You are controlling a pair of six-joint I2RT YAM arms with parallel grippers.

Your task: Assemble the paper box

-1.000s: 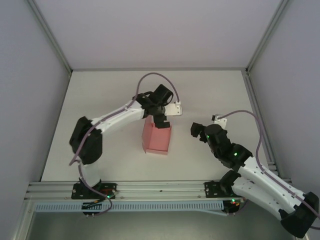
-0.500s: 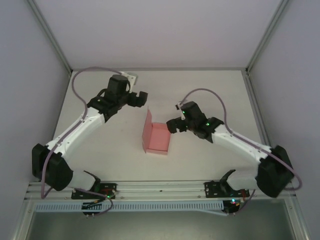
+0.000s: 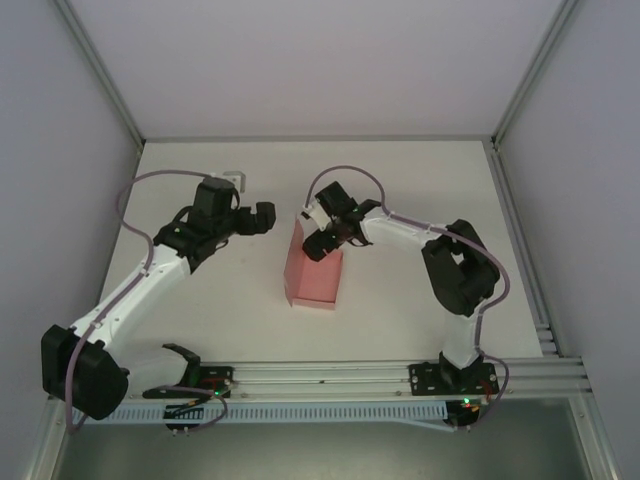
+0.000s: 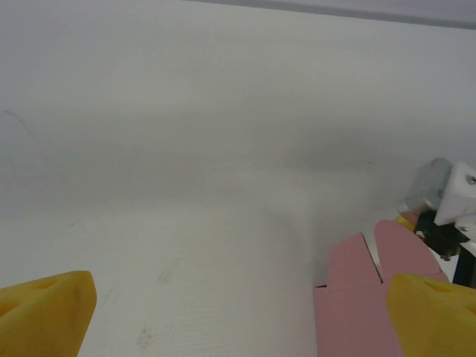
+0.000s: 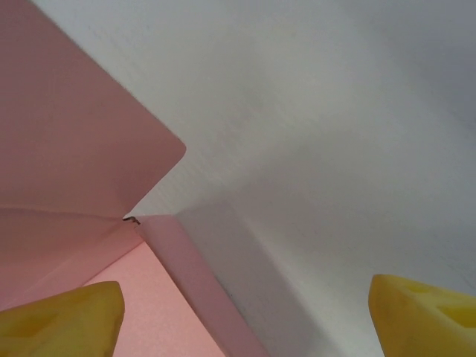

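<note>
Pink paper box (image 3: 312, 280): right jaws spread over its far edge; left jaws spread, well apart.

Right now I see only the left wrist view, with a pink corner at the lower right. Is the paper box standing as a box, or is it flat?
Observer: In the top view the paper box stands on the table as a box, open at the top.
Operator: Where are the right fingers?
Observer: The right fingers are spread wide over the box's far end, beside a raised flap. I see them clamping nothing.
Operator: Is my own side close to the box?
Observer: The left fingers hang apart from the box, on its left in the top view, over bare table.
</note>
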